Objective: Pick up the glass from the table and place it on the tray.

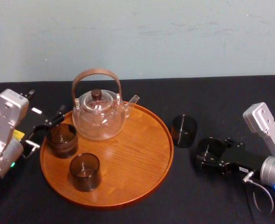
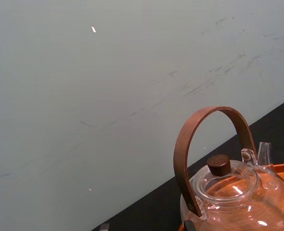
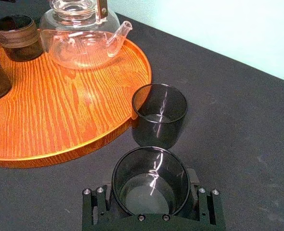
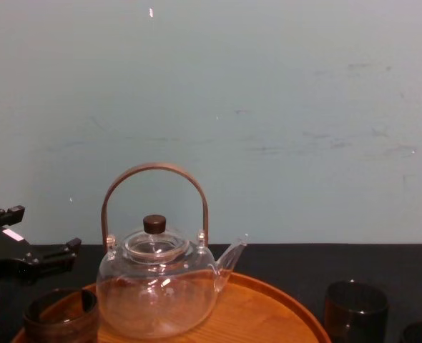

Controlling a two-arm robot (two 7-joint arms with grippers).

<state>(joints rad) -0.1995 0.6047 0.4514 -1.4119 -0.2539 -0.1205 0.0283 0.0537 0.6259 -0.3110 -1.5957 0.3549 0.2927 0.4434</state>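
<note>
Now 2 glasses on tray, 1 beside, 1 glass clasped by right pincer; left pincer agape.

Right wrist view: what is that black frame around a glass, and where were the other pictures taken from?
This is a robot with two arms ending in grippers. The head view looks down on the table; the chest view looks across it; each wrist carries a camera. The black frame is the right gripper, shut on a dark glass. A second glass stands on the cloth beside the tray, which carries a teapot and two more glasses. The left gripper hangs open at the tray's left edge.
</note>
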